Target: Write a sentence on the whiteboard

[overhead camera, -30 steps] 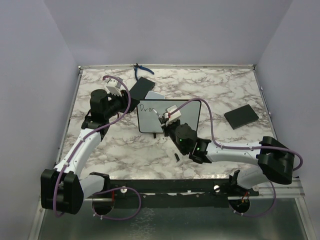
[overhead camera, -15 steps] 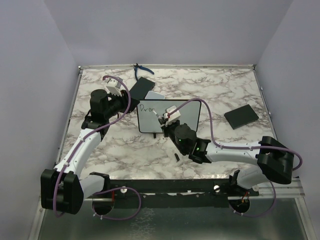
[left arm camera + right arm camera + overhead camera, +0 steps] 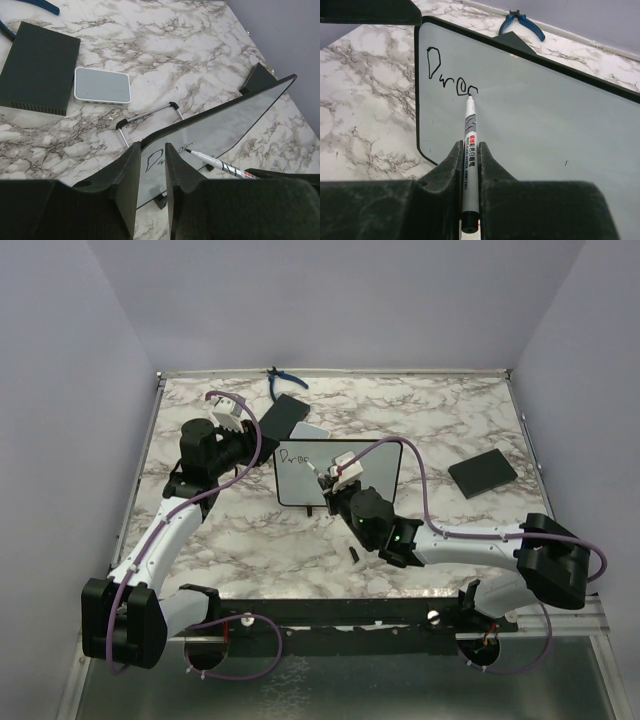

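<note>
Mid-frame in the top view, on the marble table (image 3: 450,420): whiteboard (image 3: 545,115) standing on its feet. Clamped on its left edge, left gripper (image 3: 152,150); closed around a marker (image 3: 470,130), right gripper (image 3: 470,146). Tip touching the started sentence (image 3: 452,75), upper left. Press lightly; brace the board; write small, even strokes rightward.

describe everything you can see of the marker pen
The marker is a slim pen with a whitish barrel, red and black print and a dark rear end. It sits clamped between the right gripper's fingers, its fine dark tip touching the whiteboard at the end of the handwritten letters.
</note>
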Robot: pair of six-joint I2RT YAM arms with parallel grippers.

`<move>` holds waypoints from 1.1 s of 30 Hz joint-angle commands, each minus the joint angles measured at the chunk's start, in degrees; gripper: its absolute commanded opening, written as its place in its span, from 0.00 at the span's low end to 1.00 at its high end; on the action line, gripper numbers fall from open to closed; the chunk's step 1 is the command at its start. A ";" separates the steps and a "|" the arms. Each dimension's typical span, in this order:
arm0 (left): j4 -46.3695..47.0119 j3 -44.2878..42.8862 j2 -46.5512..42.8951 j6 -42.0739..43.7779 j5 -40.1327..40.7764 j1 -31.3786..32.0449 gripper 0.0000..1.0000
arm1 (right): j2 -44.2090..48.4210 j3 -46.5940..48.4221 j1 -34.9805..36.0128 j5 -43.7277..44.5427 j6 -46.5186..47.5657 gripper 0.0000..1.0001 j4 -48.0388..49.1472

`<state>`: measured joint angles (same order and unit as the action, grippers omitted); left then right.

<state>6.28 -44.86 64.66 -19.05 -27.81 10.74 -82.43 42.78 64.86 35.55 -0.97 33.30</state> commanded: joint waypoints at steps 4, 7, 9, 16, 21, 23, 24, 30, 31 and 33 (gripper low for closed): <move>0.11 0.83 -1.21 -0.10 -0.58 0.42 0.27 | 1.63 -0.96 -0.38 2.74 0.40 0.00 -0.49; 0.13 0.83 -1.21 -0.11 -0.56 0.42 0.27 | 1.51 -0.67 -0.44 2.91 0.42 0.00 0.27; 0.12 0.83 -1.21 -0.03 -0.64 0.44 0.27 | 1.36 -0.49 -0.37 3.07 1.25 0.00 0.78; 0.13 0.83 -1.21 -0.12 -0.66 0.44 0.27 | 1.31 0.18 -0.44 3.64 3.70 0.00 2.20; 0.13 0.83 -1.23 -0.14 -0.66 0.45 0.27 | 1.15 0.58 -0.39 3.57 4.20 0.00 2.82; 0.13 0.83 -1.21 -0.16 -0.66 0.43 0.27 | 1.05 0.73 -0.47 3.56 4.31 0.00 2.99; 0.12 0.83 -1.21 -0.12 -0.66 0.43 0.27 | 0.97 0.72 -0.44 3.61 4.36 0.00 3.00; 0.13 0.83 -1.29 -0.17 -0.66 0.42 0.27 | 0.72 0.49 -0.45 3.85 4.02 0.00 2.71; 0.12 0.83 -1.29 -0.12 -0.63 0.41 0.27 | 0.70 0.40 -0.45 3.89 3.86 0.00 2.59; 0.12 0.83 -1.29 -0.12 -0.64 0.41 0.27 | 0.57 0.16 -0.44 3.83 3.35 0.00 2.23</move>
<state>6.28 -44.86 64.66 -19.05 -27.81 10.74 -81.95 42.54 64.86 36.45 2.42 34.68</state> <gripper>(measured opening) 0.271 0.110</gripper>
